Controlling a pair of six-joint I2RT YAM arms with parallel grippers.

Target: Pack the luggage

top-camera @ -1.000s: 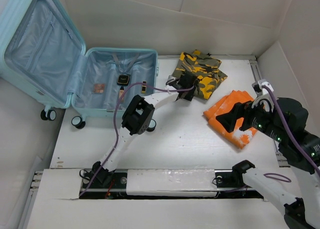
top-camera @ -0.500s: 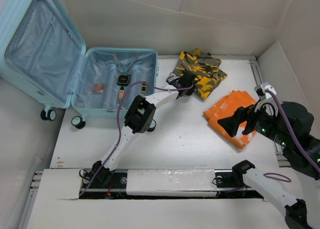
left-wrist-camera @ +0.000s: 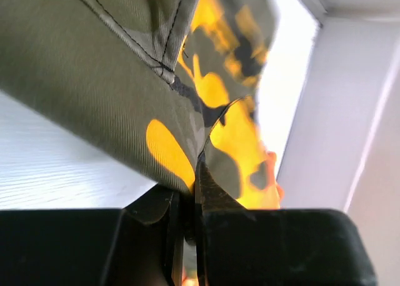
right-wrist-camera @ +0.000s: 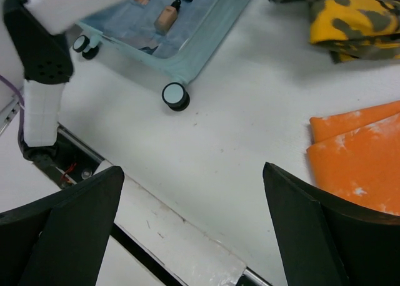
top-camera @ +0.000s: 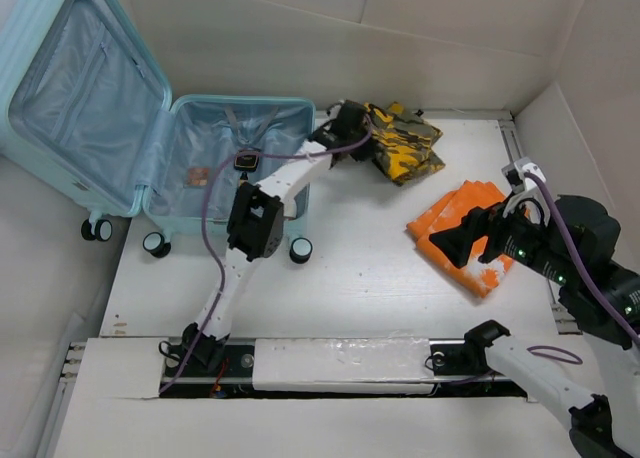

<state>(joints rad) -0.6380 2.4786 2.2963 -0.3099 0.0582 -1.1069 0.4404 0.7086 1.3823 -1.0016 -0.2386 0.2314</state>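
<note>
The luggage [top-camera: 200,118] lies open at the left, a pale aqua hard-shell case with its lid leaning back and its base flat on the table. In the right wrist view the luggage [right-wrist-camera: 212,30] shows two corners and their caster wheels [right-wrist-camera: 175,95]. A yellow-and-olive camouflage garment [top-camera: 405,143] lies bunched just right of the case. My left gripper [top-camera: 348,121] is shut on the garment's left edge; up close my left gripper [left-wrist-camera: 190,195] pinches a fold of the camouflage cloth [left-wrist-camera: 125,80]. My right gripper [right-wrist-camera: 192,168] hangs open over the orange cloth.
A folded orange cloth [top-camera: 468,233] lies at the right, partly under my right gripper [top-camera: 447,246]; the orange cloth [right-wrist-camera: 362,161] sits by the right finger. A watch [top-camera: 246,161] and a small tan item [top-camera: 197,176] lie in the case's base. White walls enclose the table.
My left gripper has shut on the camouflage garment and lifted its left edge. The right arm has hardly moved.
</note>
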